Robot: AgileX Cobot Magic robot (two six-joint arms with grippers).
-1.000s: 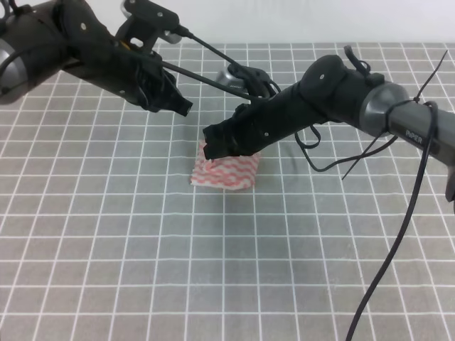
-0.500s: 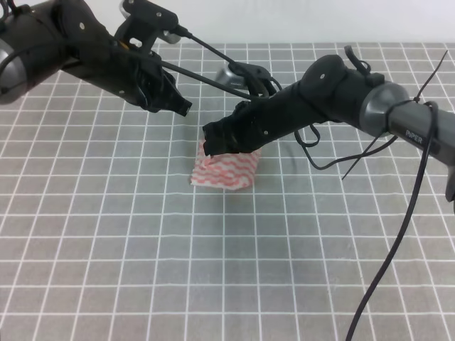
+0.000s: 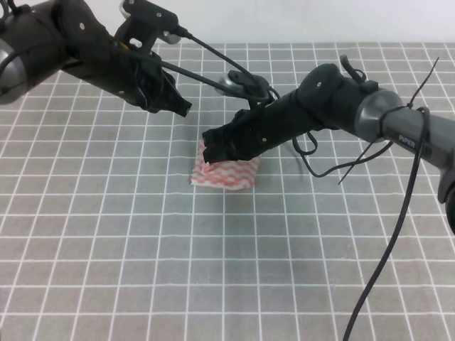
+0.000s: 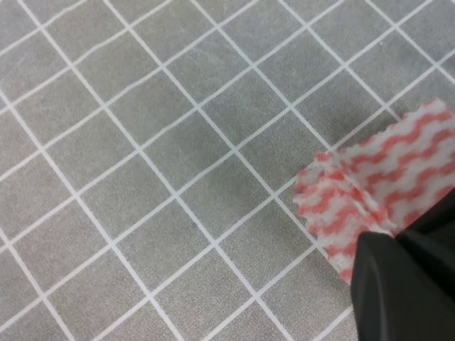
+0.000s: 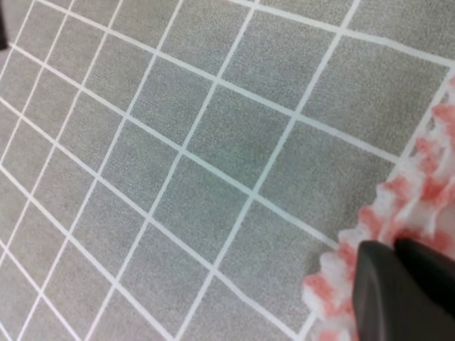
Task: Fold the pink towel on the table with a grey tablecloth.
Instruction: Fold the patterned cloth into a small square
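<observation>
Pink-and-white wavy-striped towel [image 3: 226,172] with zigzag-cut edges sits folded into a small bundle near the middle of the wide worktop [image 3: 142,270] draped in grey cloth with a thin white grid, and it's tiny against that surface. Nearest the high camera a black cable [image 3: 384,263] hangs in a loop down the right side. Just beyond, the black right tool [image 3: 211,150] has reached across the middle and is pressed against the towel's far upper edge; in the right wrist view its dark fingertips [image 5: 398,284] sit close together with the striped cloth [image 5: 377,234] bunched right at them, so it looks pinched tight on that edge. The left wrist view shows the towel's [image 4: 370,188] layered corner on the grid beside a black fingertip. Further back and to the left, the black left tool [image 3: 179,106] hangs above the cloth, apart from the towel; I cannot tell how wide it stands
</observation>
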